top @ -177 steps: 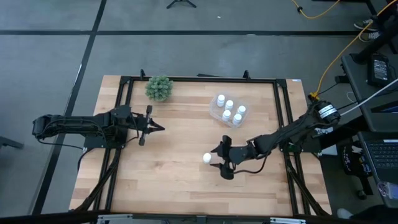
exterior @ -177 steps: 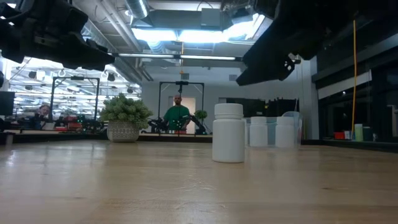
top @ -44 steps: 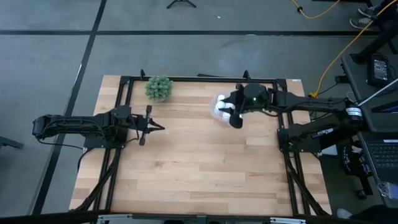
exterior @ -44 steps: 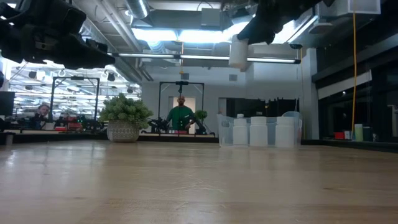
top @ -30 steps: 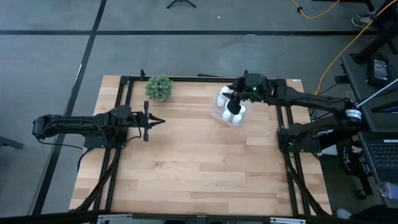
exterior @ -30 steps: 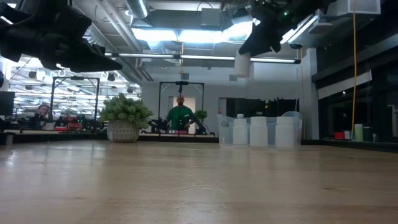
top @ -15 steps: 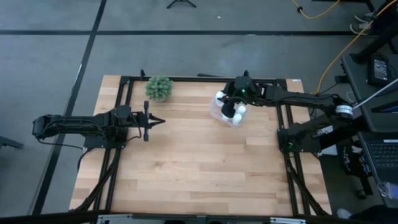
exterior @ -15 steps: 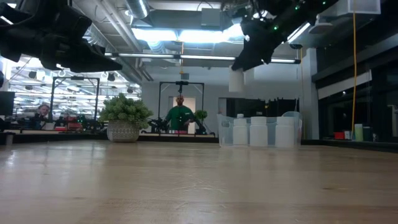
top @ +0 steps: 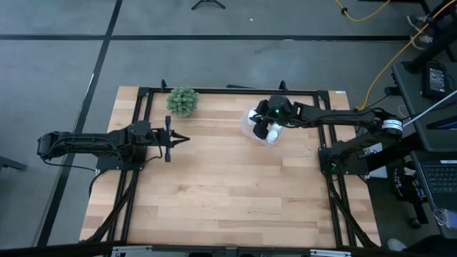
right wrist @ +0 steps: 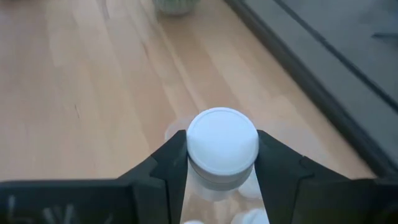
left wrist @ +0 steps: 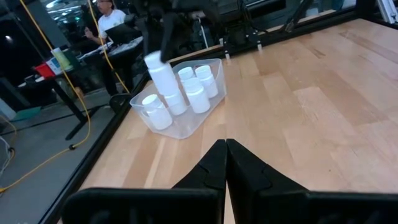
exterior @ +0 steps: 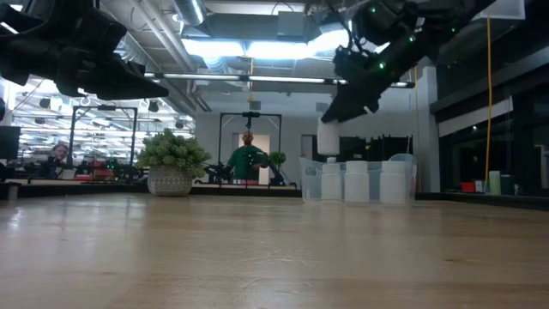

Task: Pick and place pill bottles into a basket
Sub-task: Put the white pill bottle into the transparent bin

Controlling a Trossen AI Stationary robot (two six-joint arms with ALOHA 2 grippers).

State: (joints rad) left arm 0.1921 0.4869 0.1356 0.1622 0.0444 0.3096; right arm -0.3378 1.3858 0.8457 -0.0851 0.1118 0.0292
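The right tool [top: 265, 127] is hanging over the basket [left wrist: 186, 129] at about one o'clock on the table [top: 214, 200], pinching the sixth pill bottle [right wrist: 221, 149] by its cap, one finger on each side; in the low view that bottle [exterior: 328, 136] is riding clear above the five bottles [exterior: 358, 181] already standing in the clear tray; it is held upright, long axis vertical, cap facing up toward the wrist camera, and it seems to be lined up over the tray's open spot on the side toward the plant [top: 183, 101], though I cannot tell exactly which slot.

The left tool [top: 171, 139] is waiting at nine o'clock, well apart from the basket, its fingers pressed together and its tips pointing toward the table's centre.

The bottle is looking light and stiff, smooth plastic that could slip if squeezed loosely; the grip on the cap looks to me like the sensible one; being narrow and tall for its base, it would likely topple if let go while tilted or nudged against a neighbour; the thin tray may shift if bumped.
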